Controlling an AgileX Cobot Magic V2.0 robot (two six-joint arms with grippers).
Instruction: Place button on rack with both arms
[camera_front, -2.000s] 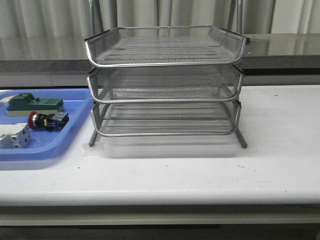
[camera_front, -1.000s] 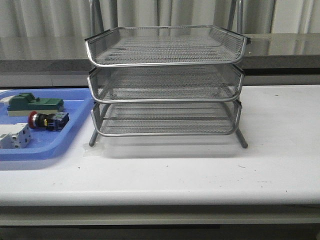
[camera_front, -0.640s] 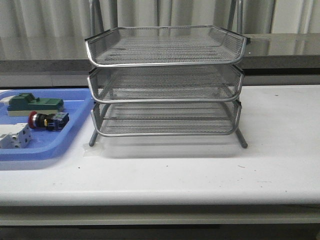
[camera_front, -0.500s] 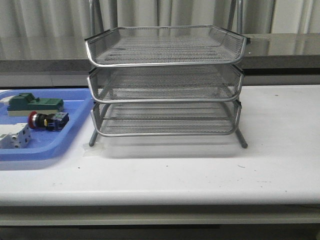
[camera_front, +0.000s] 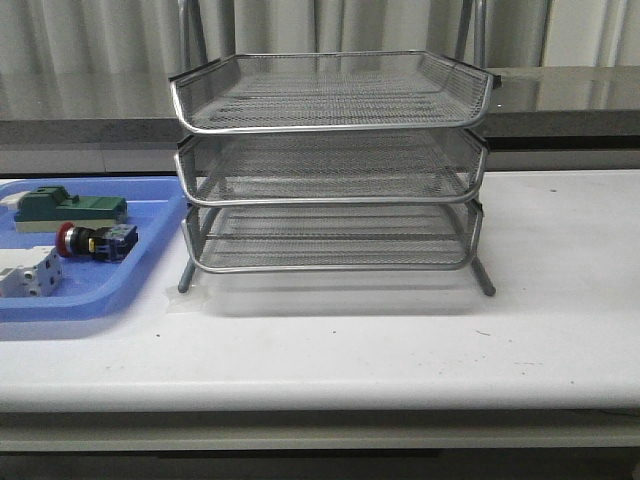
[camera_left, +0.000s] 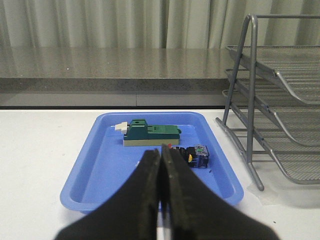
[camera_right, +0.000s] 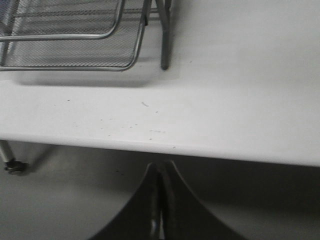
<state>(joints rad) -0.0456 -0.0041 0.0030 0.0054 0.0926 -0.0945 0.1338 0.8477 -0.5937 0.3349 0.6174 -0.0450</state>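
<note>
Nothing has moved since the earlier front frames; no arms show in front view. Left gripper (camera_left: 161, 200), fingers pressed together w/ nothing between, fills lower centre of left wrist view, seen only there. Right gripper (camera_right: 161, 200), also pressed together & empty, sits bottom centre of its own view, below the table (camera_right: 240, 110) edge. Button (camera_front: 92, 241) lies on its side in blue tray (camera_front: 150, 270), left of front frame, btwn white terminal block (camera_front: 28, 272) & green-topped block (camera_front: 70, 208). Rack (camera_front: 330, 165) stands centre; its 3 tiers hold nothing.
</note>
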